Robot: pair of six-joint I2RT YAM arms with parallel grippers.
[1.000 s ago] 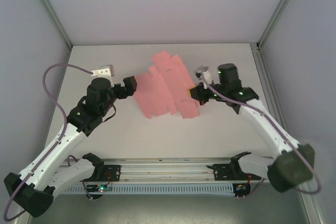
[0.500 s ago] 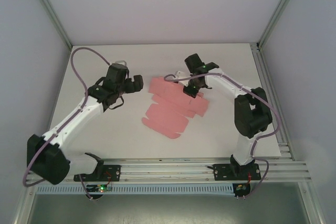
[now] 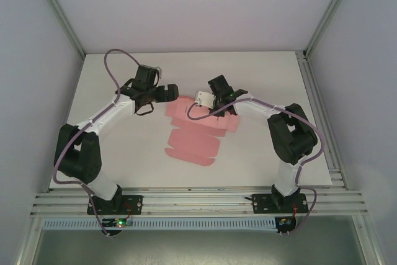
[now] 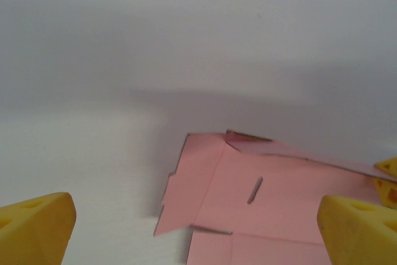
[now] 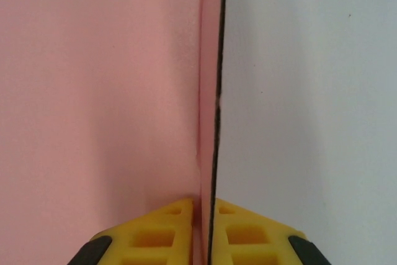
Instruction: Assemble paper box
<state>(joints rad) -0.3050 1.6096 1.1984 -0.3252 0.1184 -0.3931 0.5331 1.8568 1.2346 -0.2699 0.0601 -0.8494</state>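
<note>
Right claw [image 5: 203, 218] clamps a raised edge of the pink paper box [image 3: 193, 141] on the worktop [image 3: 248, 159]; left claw [image 3: 172, 91], fingers spread apart, hangs just beside it.

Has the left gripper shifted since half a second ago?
Yes. The left gripper has moved rightward, away from the table's left edge and closer to the flat pink card sheet.

The paper box [image 3: 193, 144] is lying flat at the centre of the table [image 3: 124, 153], in the middle of the top view. The left end effector [image 3: 175, 92] is hovering just beside the sheet's upper-left edge, its fingers [image 4: 37, 224] standing wide apart. The right end effector [image 3: 218, 108] is sitting over the upper-right part, pinching an upright panel edge between its fingers [image 5: 161, 228].
</note>
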